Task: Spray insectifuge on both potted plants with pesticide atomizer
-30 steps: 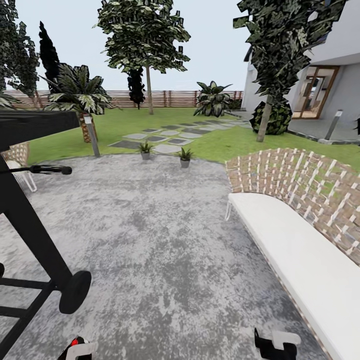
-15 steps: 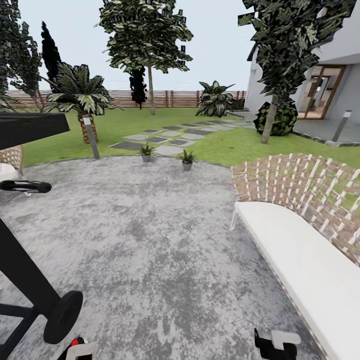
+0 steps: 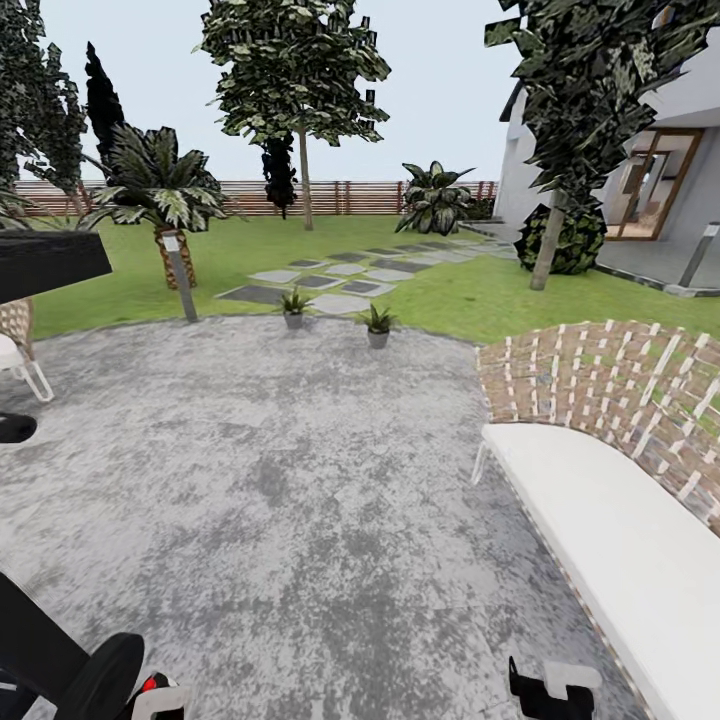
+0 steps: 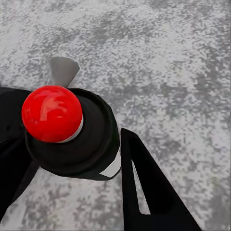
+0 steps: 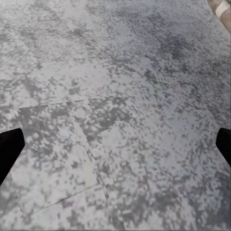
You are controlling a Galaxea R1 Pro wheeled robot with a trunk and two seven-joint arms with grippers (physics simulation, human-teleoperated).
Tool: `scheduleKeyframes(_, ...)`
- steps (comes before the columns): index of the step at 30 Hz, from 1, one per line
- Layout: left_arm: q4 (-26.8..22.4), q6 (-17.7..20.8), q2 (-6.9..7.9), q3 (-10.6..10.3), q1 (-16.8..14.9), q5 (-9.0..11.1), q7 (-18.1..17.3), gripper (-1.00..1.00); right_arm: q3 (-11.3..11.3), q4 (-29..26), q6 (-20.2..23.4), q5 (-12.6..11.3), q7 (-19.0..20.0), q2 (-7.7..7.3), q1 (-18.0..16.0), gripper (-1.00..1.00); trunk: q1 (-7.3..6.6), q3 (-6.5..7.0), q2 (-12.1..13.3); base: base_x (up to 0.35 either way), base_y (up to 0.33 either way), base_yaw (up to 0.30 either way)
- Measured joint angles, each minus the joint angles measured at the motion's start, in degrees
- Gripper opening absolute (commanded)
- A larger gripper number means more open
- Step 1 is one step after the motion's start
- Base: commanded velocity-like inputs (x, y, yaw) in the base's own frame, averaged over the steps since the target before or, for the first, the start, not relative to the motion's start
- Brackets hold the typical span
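The two potted plants (image 3: 293,305) (image 3: 377,326) stand in small grey pots at the far rim of the round paved patio (image 3: 300,480), well ahead of me. My left gripper (image 3: 150,698) sits at the lower edge of the head view, shut on the pesticide atomizer (image 4: 91,139), a dark bottle with a black top, a strip of white label and a red ball on its cap (image 4: 51,113). The black fingers (image 4: 144,192) flank the bottle in the left wrist view. My right gripper (image 3: 545,690) is open over bare paving, its fingertips (image 5: 9,149) far apart.
A black grill (image 3: 45,265) with a wheel (image 3: 105,675) stands close on the left. A wicker bench with a white cushion (image 3: 620,540) runs along the right. Behind the plants come stepping stones (image 3: 330,285), lawn, a lamp post (image 3: 180,275), a palm shrub (image 3: 160,190) and the fence.
The whole view has shifted: the grill has slid left and down toward the edge, and the bench and plants sit slightly lower. Both grippers keep their places, the left still holding the bottle.
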Motion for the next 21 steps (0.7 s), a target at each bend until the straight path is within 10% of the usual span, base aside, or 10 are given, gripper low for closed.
scheduleKeyframes(21, 0.0, 0.0, 0.0, 0.0, 0.0, 0.0, 0.0, -1.0, 0.0, 0.0, 0.0, 0.0, 0.0, 0.0, 0.0, 1.0, 0.0, 0.0, 0.0, 0.339, 0.0, 0.0)
